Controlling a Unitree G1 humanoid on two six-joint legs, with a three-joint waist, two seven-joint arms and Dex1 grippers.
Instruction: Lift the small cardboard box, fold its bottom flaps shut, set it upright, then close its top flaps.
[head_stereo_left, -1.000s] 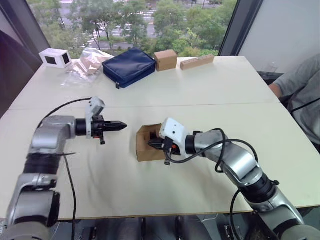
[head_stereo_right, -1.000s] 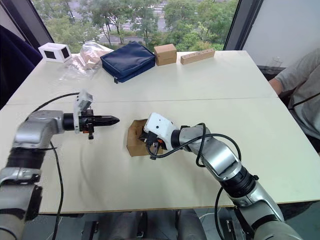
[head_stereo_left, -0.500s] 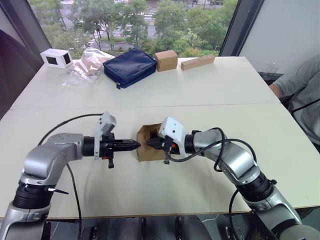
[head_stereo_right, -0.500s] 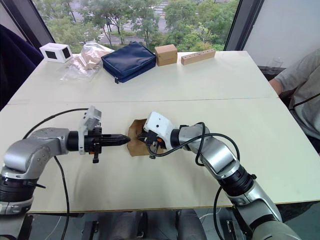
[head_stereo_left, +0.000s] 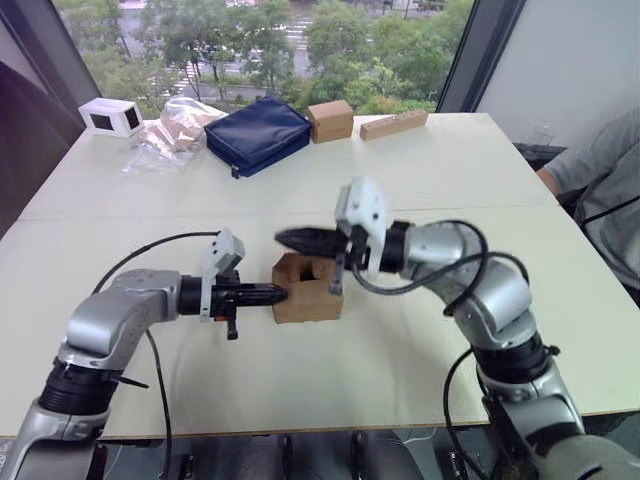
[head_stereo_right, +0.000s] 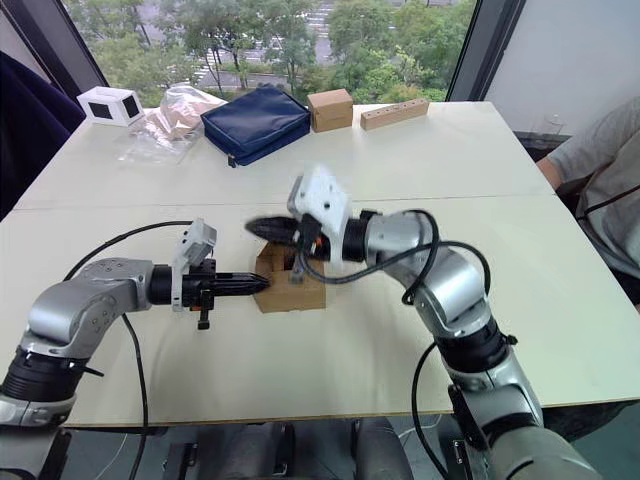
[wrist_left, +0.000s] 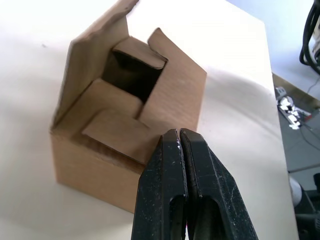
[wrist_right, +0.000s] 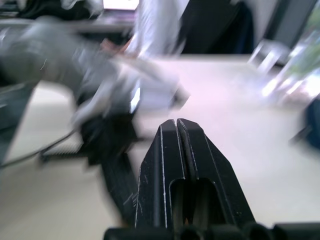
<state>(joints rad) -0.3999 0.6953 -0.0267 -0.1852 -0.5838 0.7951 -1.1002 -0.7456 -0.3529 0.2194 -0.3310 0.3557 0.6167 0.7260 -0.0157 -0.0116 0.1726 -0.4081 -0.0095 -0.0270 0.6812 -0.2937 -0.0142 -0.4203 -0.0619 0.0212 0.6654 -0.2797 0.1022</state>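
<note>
A: Left claw (wrist_left: 179, 137)?
B: Fingers pressed together, nothing between them. Tip at the left wall of the small cardboard box (head_stereo_left: 308, 289), touching or just short of its upper edge.

A: Right claw (head_stereo_left: 290, 238)?
B: Fingers together, empty. Raised above the bench (head_stereo_left: 400, 180), just over the far left corner of the box, pointing left.

A: The box itself?
B: Stands on the bench, centre, between the two arms. Open end upward; top flaps (wrist_left: 135, 95) partly folded inward, one flap on the far side upright, a dark gap showing in the middle.

A: Far edge of the bench?
B: Left to right: white box (head_stereo_left: 110, 116), clear plastic bag (head_stereo_left: 172, 128), navy pouch (head_stereo_left: 258, 134), cube-like brown box (head_stereo_left: 331, 120), long tan block (head_stereo_left: 394, 124).

A: Anything else?
B: A person's grey sleeve (head_stereo_left: 600, 170) at the right edge.
</note>
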